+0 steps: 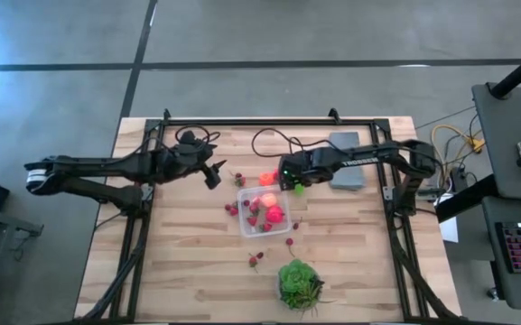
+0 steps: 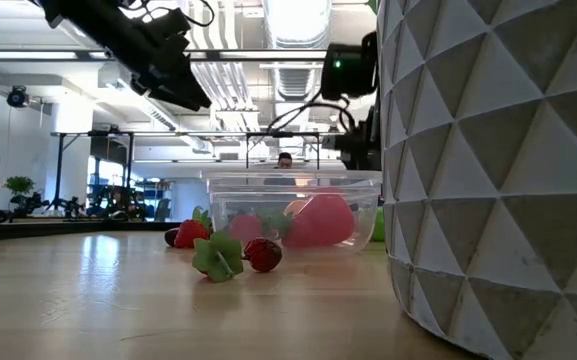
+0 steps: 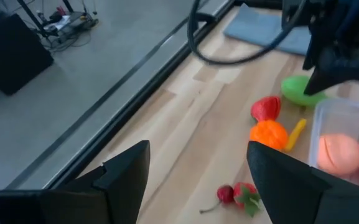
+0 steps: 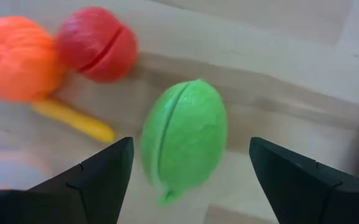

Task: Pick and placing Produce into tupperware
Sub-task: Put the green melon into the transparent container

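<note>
My right gripper [image 4: 188,177] hung over the lime-green fruit [image 4: 184,140], its fingers spread wide to either side and seemingly not touching it. The fruit lay on the table [image 1: 179,262] just beside the tupperware [image 1: 265,213]. My left gripper [image 1: 213,174] waited open, empty, well left.

Clear tupperware [image 1: 265,213] holds pink and red produce [image 1: 274,214]; berries [image 1: 255,260] lie scattered around.

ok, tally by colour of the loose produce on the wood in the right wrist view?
green piece: 1
red piece: 1
orange piece: 1
yellow piece: 1
Total: 4
</note>
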Tool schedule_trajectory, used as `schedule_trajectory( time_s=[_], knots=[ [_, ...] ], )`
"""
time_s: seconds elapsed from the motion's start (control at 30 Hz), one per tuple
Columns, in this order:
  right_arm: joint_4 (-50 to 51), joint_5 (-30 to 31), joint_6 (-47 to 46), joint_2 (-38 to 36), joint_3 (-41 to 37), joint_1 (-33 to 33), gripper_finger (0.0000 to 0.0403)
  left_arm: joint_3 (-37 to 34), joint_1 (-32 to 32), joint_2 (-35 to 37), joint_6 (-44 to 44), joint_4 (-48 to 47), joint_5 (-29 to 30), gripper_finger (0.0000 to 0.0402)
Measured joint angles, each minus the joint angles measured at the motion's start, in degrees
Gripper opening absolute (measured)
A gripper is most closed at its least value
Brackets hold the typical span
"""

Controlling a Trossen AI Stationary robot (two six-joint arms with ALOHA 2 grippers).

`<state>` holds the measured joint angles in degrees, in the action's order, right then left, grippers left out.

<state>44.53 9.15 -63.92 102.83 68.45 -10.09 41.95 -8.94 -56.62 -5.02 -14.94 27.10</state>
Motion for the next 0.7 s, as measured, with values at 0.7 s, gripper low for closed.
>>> schedule_trajectory(
  time_s=[0.7],
  knots=[
    [-0.4,-0.3,4.6,3.5,-1.1,-1.2,0.0311,0.0,-1.2,-2.1,-0.3,4.0,-1.3,0.0254]
  ],
)
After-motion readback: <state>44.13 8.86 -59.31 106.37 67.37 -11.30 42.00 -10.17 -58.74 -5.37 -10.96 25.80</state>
